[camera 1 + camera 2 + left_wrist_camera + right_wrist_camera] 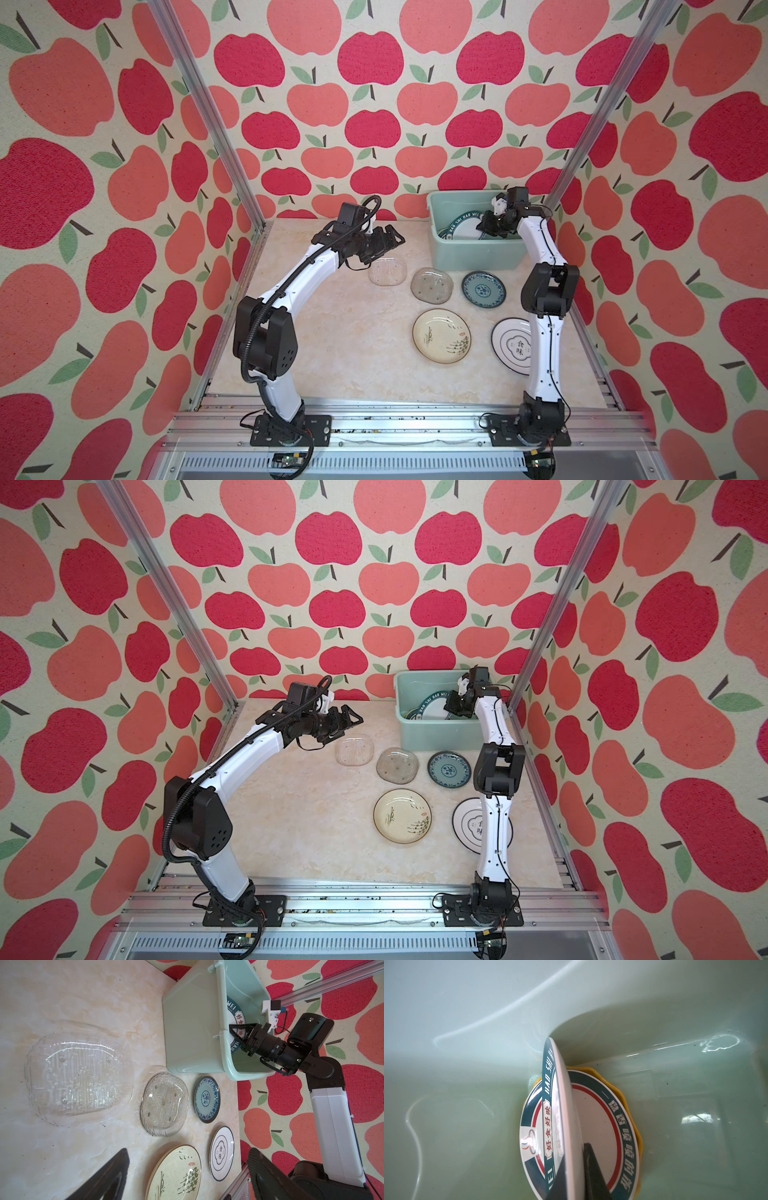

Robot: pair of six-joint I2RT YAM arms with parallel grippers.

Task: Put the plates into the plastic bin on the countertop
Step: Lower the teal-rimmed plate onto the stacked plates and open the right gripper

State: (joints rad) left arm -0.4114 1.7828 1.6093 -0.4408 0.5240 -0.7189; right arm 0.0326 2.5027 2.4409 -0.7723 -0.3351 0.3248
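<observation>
The mint-green plastic bin (473,257) (191,1032) stands at the back right of the countertop (332,332). My right gripper (484,226) (572,1159) reaches inside it, shut on a white plate with a dark lettered rim (562,1105) (467,226), held on edge. Under it lie another lettered plate (593,1118) and a yellow scalloped one (636,1118). My left gripper (392,241) (187,1153) hangs open and empty above a clear glass plate (387,271) (79,1078). On the countertop also lie a second glass plate (432,286), a teal plate (483,290), a cream ink-drawn plate (441,336) and a white dark-rimmed plate (509,345).
My right arm (544,332) crosses over the white dark-rimmed plate and hides part of it. Aluminium rails (374,415) edge the countertop, and apple-patterned walls (374,124) close in the back and both sides.
</observation>
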